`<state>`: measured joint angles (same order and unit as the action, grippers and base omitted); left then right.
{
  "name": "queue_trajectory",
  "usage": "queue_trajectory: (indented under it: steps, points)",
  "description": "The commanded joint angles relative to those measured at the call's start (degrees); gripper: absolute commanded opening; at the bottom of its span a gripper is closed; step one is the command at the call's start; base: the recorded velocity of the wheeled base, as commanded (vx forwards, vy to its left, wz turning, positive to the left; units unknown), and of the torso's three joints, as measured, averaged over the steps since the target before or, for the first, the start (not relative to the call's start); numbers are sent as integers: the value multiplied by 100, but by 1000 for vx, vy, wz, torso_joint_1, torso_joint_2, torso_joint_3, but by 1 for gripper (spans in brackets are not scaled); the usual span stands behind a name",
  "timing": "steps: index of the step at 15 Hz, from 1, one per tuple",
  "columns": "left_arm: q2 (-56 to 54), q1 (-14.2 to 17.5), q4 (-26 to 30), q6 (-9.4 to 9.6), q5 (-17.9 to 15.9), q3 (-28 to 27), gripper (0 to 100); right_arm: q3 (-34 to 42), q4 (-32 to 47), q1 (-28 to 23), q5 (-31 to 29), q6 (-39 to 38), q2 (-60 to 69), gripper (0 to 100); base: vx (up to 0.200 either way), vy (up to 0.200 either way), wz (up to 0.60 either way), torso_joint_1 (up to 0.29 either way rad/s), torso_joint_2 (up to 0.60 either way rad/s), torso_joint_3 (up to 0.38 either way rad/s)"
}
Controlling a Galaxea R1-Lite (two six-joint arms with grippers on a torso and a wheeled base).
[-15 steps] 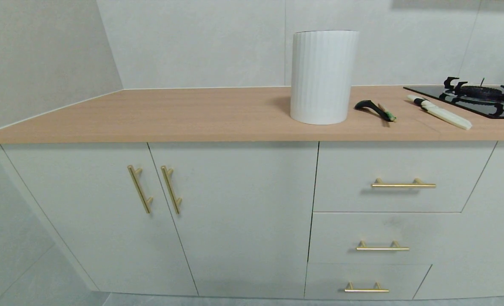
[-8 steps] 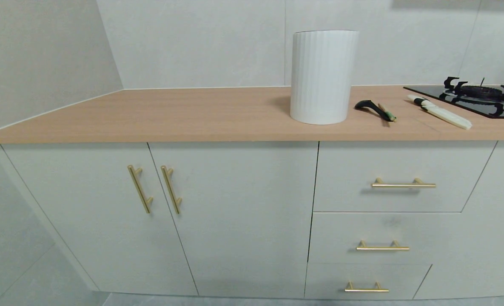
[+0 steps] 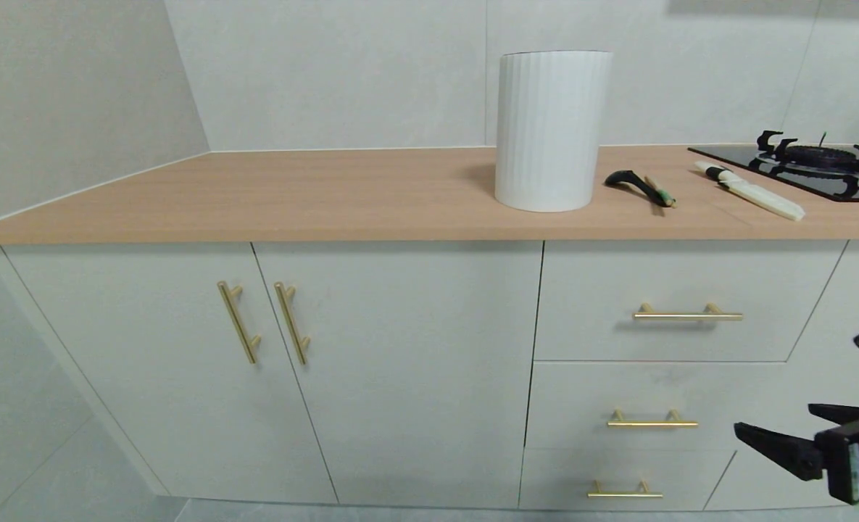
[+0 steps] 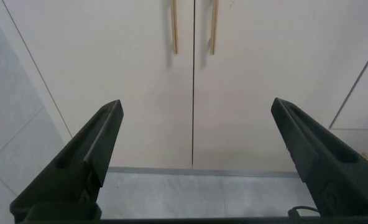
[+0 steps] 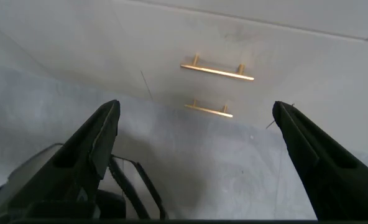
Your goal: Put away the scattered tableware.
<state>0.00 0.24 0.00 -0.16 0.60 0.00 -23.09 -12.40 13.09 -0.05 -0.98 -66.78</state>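
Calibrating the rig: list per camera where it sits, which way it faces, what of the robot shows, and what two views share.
Head view: on the head, looking forward and down at the counter and cabinets; the open right gripper shows lower right.
Left wrist view: on the left wrist, facing the cabinet's door handles; the open left gripper frames them.
Right wrist view: on the right wrist, facing two drawer handles; the right gripper frames them.
Shared: head and left wrist views both show the door handles.

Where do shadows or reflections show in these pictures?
Head view: the white canister throws a soft shadow leftward on the counter, and the glossy black hob mirrors its burner grate. Left wrist view: each door handle has a shadow beside it.
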Motion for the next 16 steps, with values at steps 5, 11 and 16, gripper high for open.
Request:
queue_trajectory:
  steps: [5,11,16]
  points:
    - [0,2,0,-2,2,0,100,-143,-2425,-553,-4,10,-3605,100,0,0,0,0,0,0]
    - [0,2,0,-2,2,0,100,-134,-4104,-923,-21,10,-5178,100,0,0,0,0,0,0]
    - [0,2,0,-2,2,0,100,-117,-5941,-931,-391,10,-6550,100,0,0,0,0,0,0]
